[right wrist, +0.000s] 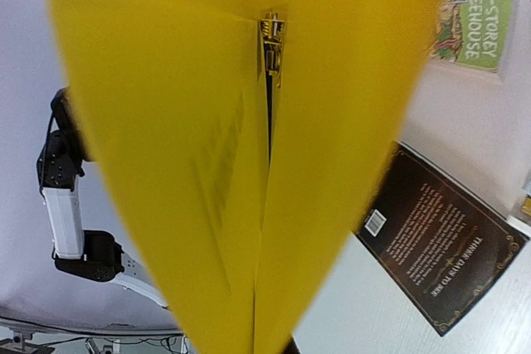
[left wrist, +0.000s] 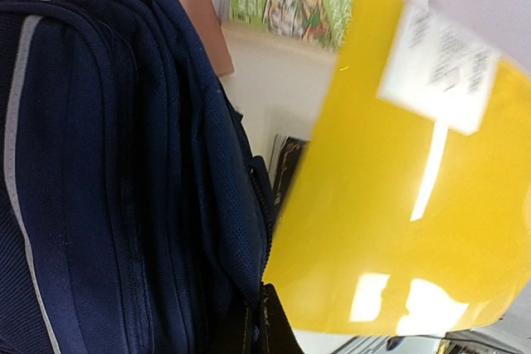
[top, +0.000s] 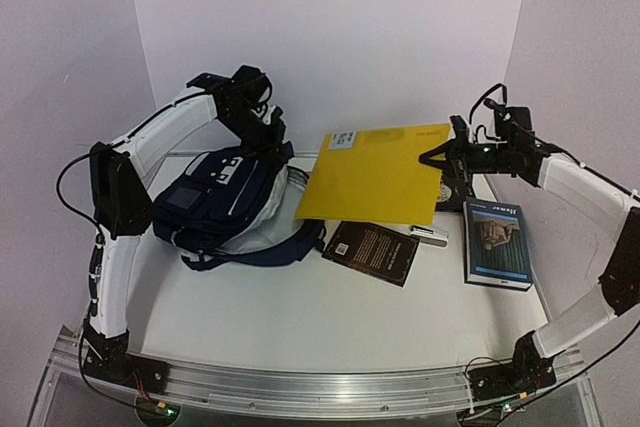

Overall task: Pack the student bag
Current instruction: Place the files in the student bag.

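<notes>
Over table [top: 330, 297]: yellow folder [top: 375, 177] corner near student bag [top: 200, 207] opening.

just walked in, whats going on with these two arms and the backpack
The right hand has a yellow folder clamped by its edge, held up off the table and angled toward the student bag. The left hand is shut at the bag's top, apparently pinching the fabric. A dark book and a blue book lie unpacked on the table.

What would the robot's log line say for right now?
left fingers shut at top of navy-blue fabric backpack | right fingers shut on flat yellow folder | folder raised, not yet in backpack
</notes>
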Controlling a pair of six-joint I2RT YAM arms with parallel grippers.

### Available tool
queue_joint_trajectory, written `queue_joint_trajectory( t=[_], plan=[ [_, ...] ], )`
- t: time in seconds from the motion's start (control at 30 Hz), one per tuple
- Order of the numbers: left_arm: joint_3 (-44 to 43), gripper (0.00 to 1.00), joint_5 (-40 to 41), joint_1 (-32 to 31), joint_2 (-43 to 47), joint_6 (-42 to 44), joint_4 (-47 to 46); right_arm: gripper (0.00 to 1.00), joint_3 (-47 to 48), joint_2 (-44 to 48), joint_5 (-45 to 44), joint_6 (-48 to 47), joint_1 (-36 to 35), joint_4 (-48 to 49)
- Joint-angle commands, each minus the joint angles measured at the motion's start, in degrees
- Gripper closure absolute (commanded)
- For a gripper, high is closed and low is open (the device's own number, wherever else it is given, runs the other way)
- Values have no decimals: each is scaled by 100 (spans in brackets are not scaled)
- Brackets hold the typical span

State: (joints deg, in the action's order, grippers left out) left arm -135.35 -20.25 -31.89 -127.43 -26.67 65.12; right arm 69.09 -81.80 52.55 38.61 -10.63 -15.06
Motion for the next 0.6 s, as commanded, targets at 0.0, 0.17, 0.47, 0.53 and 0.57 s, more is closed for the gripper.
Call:
queue_joint_trajectory(
  t=[0.0, 0.17, 0.47, 0.53, 0.57],
  plan=[
    [-313, 100, -170, 137, 765, -149, -202, 100, -29, -450, -106, 1241, -509, 1903],
    [-80, 100, -322, 265, 1175, -365, -453, 100, 119, -764, -492, 1544, -754, 2314],
    [113, 100, -803, 547, 1509, -1078, -1135, 100, 188, -1380, -1064, 2276, -1466, 3414],
    [-6, 100, -880, 587, 1476, -1174, -1187, 100, 203, -1564, -1110, 2489, -1643, 3650],
    [-52, 100, -911, 606, 1479, -1231, -1237, 100, 231, -1681, -1115, 2596, -1728, 3725]
  ],
)
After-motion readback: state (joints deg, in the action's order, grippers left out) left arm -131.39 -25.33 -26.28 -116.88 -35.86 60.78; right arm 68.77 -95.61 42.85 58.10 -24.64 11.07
